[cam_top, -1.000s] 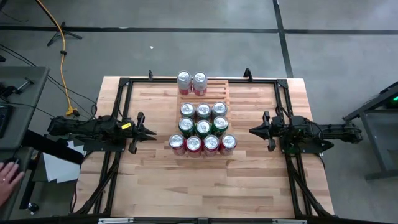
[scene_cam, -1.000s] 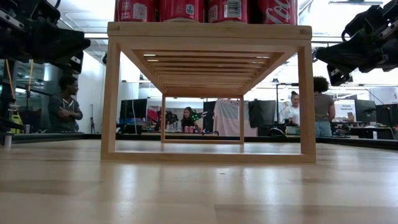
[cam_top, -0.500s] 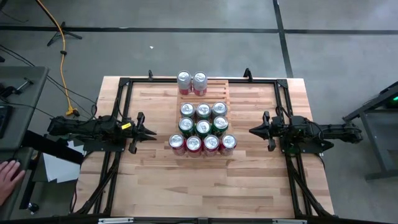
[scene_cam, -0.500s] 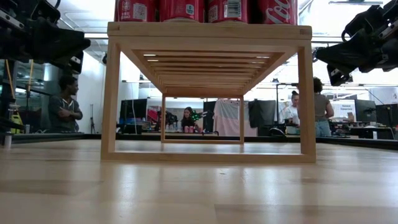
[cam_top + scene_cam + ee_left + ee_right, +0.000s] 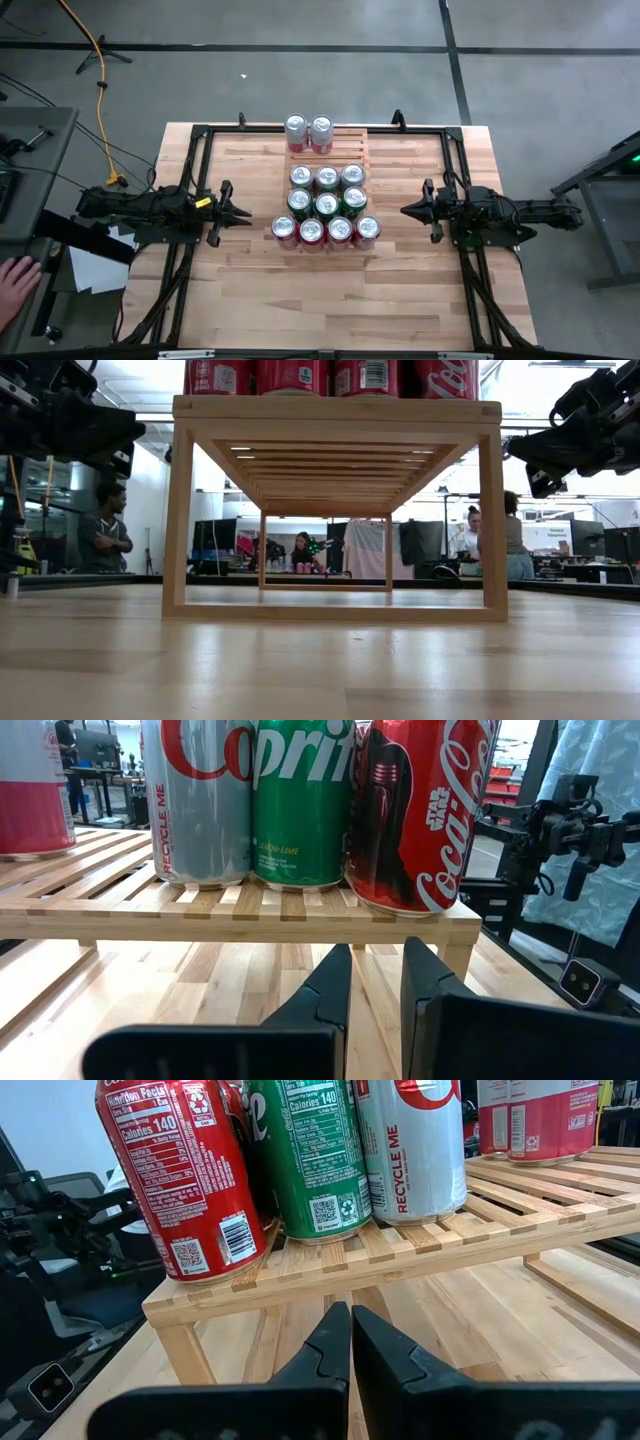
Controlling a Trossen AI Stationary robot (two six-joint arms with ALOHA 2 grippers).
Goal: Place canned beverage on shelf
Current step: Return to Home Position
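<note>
Pale-wood slats of the shelf (image 5: pixel 355 150), mid-desk (image 5: pixel 400 290), carry every can (image 5: pixel 326 205) in view: red along the near edge, then green, then silver, and two white-pink at the far left. These cans look smooth, thin-walled and probably weighty if full. A moderate squeeze across the mid-body, upright, should hold without denting. The left hand (image 5: pixel 243 213) hangs left of the shelf, fingers narrowly parted and empty. The right hand (image 5: pixel 405 211), opposite, is closed on nothing.

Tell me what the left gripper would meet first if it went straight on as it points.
For the left gripper, likely the shelf, at its side edge below the red Coca-Cola can; depth is unclear.
</note>
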